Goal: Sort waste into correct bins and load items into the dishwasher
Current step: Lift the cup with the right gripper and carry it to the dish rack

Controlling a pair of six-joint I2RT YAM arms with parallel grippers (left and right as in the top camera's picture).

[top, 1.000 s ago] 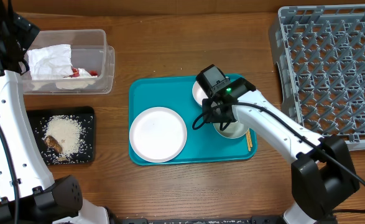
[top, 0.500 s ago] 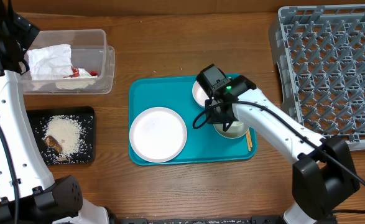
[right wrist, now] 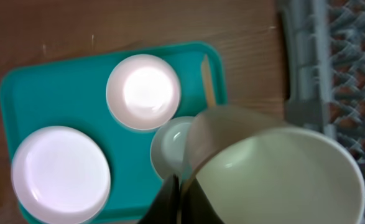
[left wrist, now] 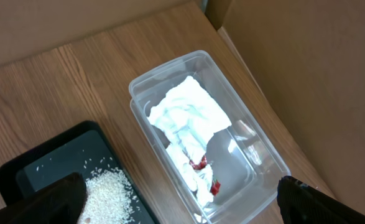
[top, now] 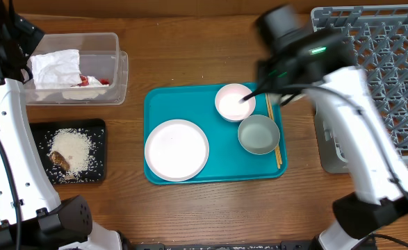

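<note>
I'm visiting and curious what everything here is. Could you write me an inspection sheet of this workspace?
Surface: wooden table, teal tray on it.
Job's things: white plate, small white bowl, grey-green bowl, chopsticks on teal tray; napkin, red wrapper in clear tub; rice, brown scrap on black tray; grey dish rack at right.
Clutter: nothing seen.
Grippers: left fingers open over clear tub; right fingers shut on white cup rim.
Cables: black cable along left arm.
Surroundings: brown cardboard panels beside table.
</note>
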